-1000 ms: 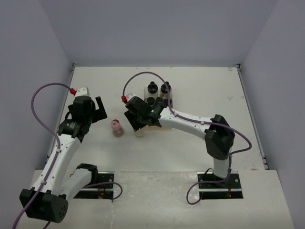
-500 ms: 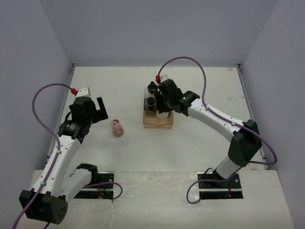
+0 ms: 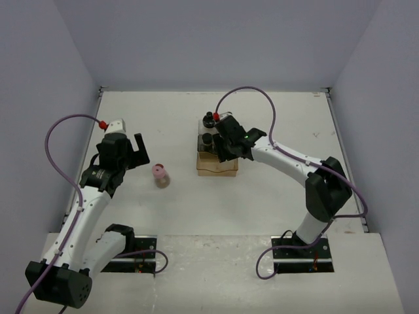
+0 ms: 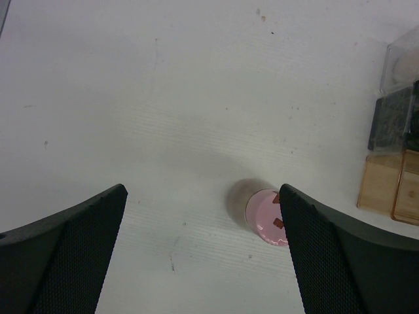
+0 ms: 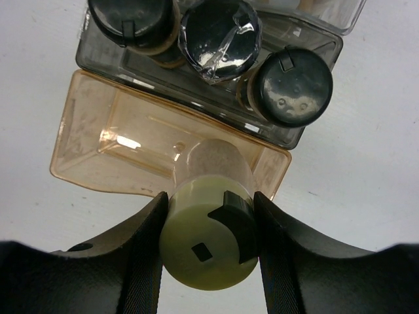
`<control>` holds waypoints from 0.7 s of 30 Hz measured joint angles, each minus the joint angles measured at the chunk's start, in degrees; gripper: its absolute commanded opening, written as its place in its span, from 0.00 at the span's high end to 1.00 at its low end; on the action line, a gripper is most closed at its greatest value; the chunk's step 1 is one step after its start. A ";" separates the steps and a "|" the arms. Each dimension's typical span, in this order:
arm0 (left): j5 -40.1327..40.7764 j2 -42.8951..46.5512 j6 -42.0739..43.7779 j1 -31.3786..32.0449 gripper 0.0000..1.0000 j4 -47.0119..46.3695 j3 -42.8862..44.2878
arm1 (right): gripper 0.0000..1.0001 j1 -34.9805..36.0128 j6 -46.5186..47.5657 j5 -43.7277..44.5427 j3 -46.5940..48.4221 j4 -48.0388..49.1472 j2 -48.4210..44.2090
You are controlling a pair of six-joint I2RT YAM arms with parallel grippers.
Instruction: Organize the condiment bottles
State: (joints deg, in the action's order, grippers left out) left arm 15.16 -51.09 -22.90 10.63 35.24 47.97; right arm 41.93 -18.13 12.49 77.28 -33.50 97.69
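My right gripper (image 5: 209, 222) is shut on the cap of a yellow-green-capped condiment bottle (image 5: 208, 245), which hangs over the right end of the rack's tan front tier (image 5: 118, 137). Three black-capped bottles (image 5: 292, 85) stand in the grey tier behind it. From above, the right gripper (image 3: 226, 147) is over the rack (image 3: 216, 168). A pink-capped bottle (image 3: 160, 175) stands alone on the table to the rack's left. My left gripper (image 3: 139, 154) hovers open just left of it. In the left wrist view the pink cap (image 4: 265, 217) lies by the right finger (image 4: 327, 255), untouched.
The white table (image 3: 275, 196) is walled at the back and both sides. The stepped rack shows at the right edge of the left wrist view (image 4: 393, 190). A purple cable loops above each arm.
The right arm has carried the yellow-green-capped bottle from the table left of the rack's front to above the rack. The left arm and the pink-capped bottle have not moved.
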 measured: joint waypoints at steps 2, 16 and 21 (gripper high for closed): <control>0.00 0.11 -0.02 0.02 0.00 0.00 0.00 | 0.68 0.00 -0.09 0.02 -0.85 0.13 0.35; -0.70 0.09 0.04 0.44 0.00 0.28 0.11 | 0.19 -0.17 -1.22 0.02 -1.57 0.70 3.17; -5.51 -0.59 0.22 0.79 0.00 3.72 2.75 | 0.14 -0.15 -1.22 0.04 -1.53 -0.42 2.34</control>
State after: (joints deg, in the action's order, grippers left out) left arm 9.65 -51.68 -22.68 11.42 38.96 50.72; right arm 41.78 -19.35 12.53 75.75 -33.91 100.03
